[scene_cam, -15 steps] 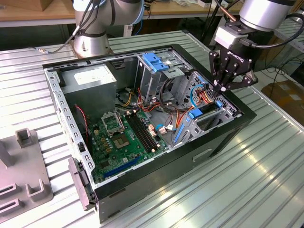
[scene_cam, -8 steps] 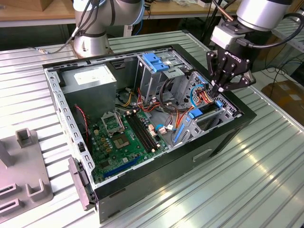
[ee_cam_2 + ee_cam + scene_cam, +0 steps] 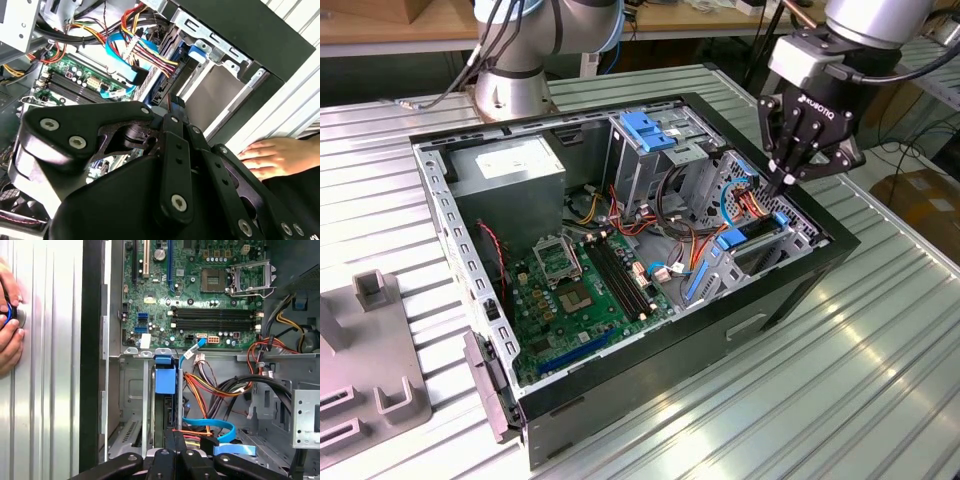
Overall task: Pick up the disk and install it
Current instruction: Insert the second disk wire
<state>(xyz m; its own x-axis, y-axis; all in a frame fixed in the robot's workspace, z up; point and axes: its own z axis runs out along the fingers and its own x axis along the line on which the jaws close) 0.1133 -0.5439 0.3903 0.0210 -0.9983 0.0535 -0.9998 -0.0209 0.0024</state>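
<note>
The disk stands on edge in the drive bay at the exterior view's right end of the open computer case. Its bright blue rail shows at the slot, and again in the first wrist view as a blue rail above the disk's dark edge. My gripper hangs just above that bay, shut, with its fingertips together and nothing visibly between them. In the second wrist view my gripper points down at the bay's metal frame. Whether the tips touch the disk I cannot tell.
Bundled cables crowd the bay beside the gripper. The motherboard, a power-supply box and a cage with a blue latch sit in the case. A person's hand rests on the table outside the case wall. Grey fixtures stand at the exterior view's left.
</note>
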